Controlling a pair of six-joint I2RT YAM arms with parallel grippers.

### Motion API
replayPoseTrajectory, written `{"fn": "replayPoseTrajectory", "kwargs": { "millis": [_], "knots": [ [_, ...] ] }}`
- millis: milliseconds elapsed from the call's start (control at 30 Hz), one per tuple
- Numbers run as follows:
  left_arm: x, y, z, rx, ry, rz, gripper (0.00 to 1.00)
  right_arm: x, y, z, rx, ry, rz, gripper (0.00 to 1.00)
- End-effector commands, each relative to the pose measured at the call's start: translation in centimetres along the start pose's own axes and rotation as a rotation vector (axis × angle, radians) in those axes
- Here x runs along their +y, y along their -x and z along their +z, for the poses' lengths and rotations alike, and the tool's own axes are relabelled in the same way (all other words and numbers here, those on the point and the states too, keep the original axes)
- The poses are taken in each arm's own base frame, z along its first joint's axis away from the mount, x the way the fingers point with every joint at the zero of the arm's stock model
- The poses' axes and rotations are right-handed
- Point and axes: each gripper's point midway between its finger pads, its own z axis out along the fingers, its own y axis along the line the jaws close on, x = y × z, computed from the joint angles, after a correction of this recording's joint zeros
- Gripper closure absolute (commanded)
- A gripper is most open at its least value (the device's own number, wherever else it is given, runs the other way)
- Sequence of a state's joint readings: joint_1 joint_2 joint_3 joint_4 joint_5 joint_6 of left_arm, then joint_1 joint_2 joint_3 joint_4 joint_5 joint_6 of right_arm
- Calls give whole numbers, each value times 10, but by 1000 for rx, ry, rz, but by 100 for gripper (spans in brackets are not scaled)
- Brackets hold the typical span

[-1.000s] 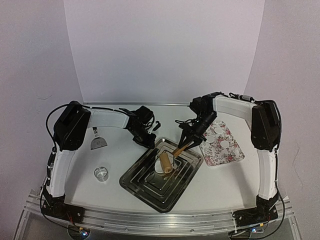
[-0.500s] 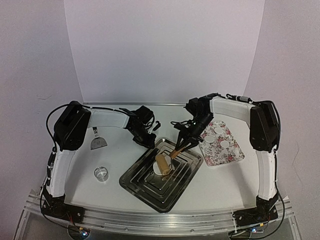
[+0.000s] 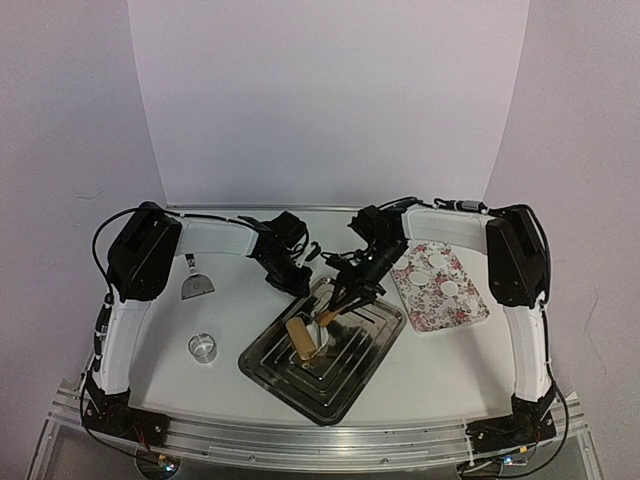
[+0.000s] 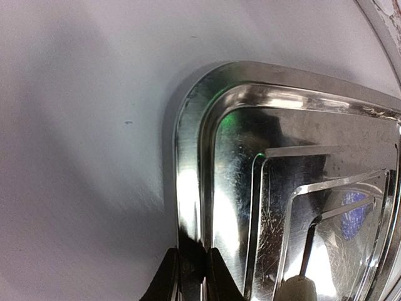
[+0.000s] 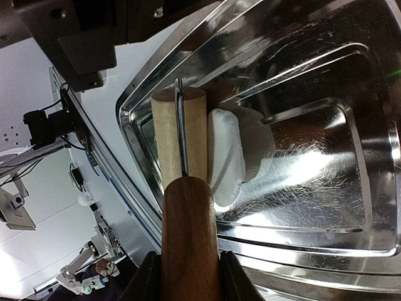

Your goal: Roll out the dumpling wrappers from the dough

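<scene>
Steel tray from above carried my rolling pin; a few dumpling wrappers lay finished on the floral board. Left wrist: left pincer clamped the tray rim. Right wrist: right pincer gripped the pin's handle; dough looked thick, unfinished.

dough: partly hidden behind roller | tray: cut off right and bottom, left wrist view
</scene>
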State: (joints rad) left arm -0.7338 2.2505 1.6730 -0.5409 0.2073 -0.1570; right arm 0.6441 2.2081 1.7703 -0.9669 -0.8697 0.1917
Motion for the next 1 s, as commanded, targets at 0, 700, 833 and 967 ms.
{"fn": "replayPoseTrajectory", "kwargs": {
  "millis": [0,700,833,967],
  "knots": [
    [20,-40,16,115,79,4,100,-126,-46,-10,108,-465,250,100],
    [29,-51,19,127,97,14,100,-159,-69,-29,108,-505,313,100],
    [29,-50,20,126,95,15,100,-158,-69,-16,112,-462,338,100],
    [29,-49,21,123,94,15,100,-146,-53,-6,92,-453,323,100]
  ]
}}
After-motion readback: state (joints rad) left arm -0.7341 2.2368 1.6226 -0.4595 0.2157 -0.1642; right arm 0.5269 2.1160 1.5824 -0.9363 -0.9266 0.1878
